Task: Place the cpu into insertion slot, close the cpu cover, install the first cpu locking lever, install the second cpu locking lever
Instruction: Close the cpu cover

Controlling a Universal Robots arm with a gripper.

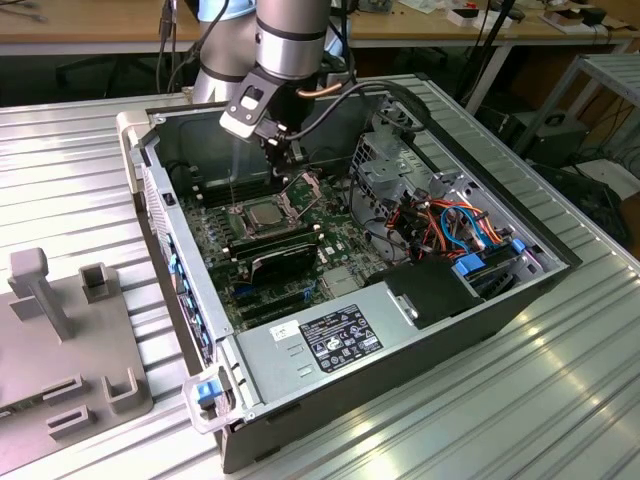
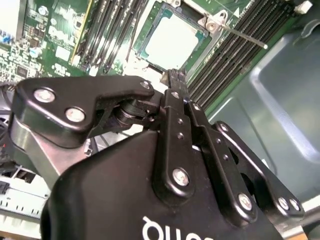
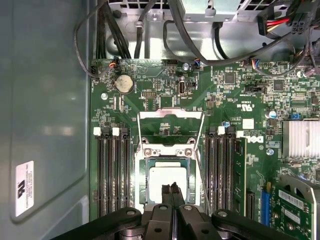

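In the socket near the middle of the green board, the chip lies flat with its pale metal top up. It looks square to the rim, so I judge the seating done.

The cover is not down. Its thin silver frame is swung back on its hinge, on the side of the socket toward the board's cabled edge, and bare board shows through its opening. A thin lever sticks out free past one corner of the socket and crosses over the memory slots that flank it, so I take it nothing is locked.

My gripper is clenched, its two tips pressed together with nothing between them. In the first wrist view it sits over the chip's edge farthest from the hinge. I cannot tell whether the tips touch the metal.

What worries me from here:
- **Shifting the chip:** a tip dragged across the unclamped chip could slide or tilt it and harm the contacts beneath.
- **Catching the cover:** pushed off-centre, the frame could snag on the chip's edge.
- **Losing the lever:** the loose, springy rod could slip off my narrow tips and hit the slots.
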